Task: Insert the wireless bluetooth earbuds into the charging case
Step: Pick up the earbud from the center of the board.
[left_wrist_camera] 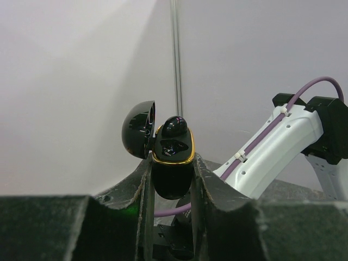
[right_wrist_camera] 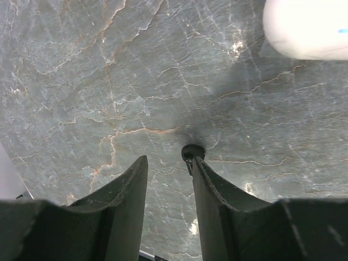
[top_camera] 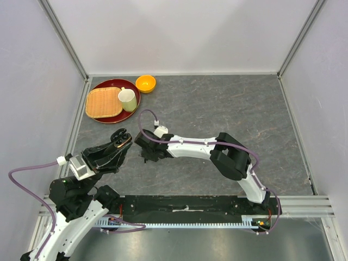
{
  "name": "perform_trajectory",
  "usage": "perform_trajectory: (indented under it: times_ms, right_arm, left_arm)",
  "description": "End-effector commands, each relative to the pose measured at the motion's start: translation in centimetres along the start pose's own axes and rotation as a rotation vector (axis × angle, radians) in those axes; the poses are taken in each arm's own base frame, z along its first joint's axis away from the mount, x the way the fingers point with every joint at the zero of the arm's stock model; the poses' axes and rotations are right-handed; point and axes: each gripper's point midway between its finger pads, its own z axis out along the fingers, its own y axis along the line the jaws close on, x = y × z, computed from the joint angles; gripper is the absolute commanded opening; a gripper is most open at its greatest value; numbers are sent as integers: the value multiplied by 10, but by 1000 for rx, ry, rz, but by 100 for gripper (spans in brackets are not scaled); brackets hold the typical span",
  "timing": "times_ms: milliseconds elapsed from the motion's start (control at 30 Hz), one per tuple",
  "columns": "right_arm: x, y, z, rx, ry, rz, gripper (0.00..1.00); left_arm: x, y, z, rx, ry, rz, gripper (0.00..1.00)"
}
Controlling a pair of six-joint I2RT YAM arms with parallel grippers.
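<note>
The left tool [left_wrist_camera: 172, 166] is clenched on the open black charging case [left_wrist_camera: 173, 187], one earbud [left_wrist_camera: 175, 126] seated. The right tool [right_wrist_camera: 169, 163] is released, a second black earbud [right_wrist_camera: 191, 152] at its fingertip, contact unclear.

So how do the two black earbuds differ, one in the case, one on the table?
The earbud in the case is seated in the open black case, held up by the left gripper; the earbud on the table lies loose on that table beside a fingertip of the right gripper. The earbud in the case shows only its rounded top; the earbud on the table shows its short stem. Both are black.
</note>
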Motion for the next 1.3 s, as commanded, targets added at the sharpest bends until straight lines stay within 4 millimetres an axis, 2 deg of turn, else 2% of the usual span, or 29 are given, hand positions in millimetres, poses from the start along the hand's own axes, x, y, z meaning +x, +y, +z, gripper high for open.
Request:
perform_trajectory:
  times_ms: [0,433,767,1000,1267]
  right_arm:
    - [0,4,4,21,-19,7,45]
    - [5,-7,16,82,-43,-25,43]
    - [2,-16,18,127,-78,-65,39]
    - [15,-26,24,169,-75,-126,37]
    - [20,-35,27,194,-78,-164,34]
  left_arm:
    - [-6,5,3,-19,-13,37,2]
    - [-6,8,-1,-37,-17,44,2]
    - [-5,9,-2,-45,-11,51,2]
    - [-3,11,-4,-58,-12,52,2]
    - [-4,11,-4,-54,-15,53,2]
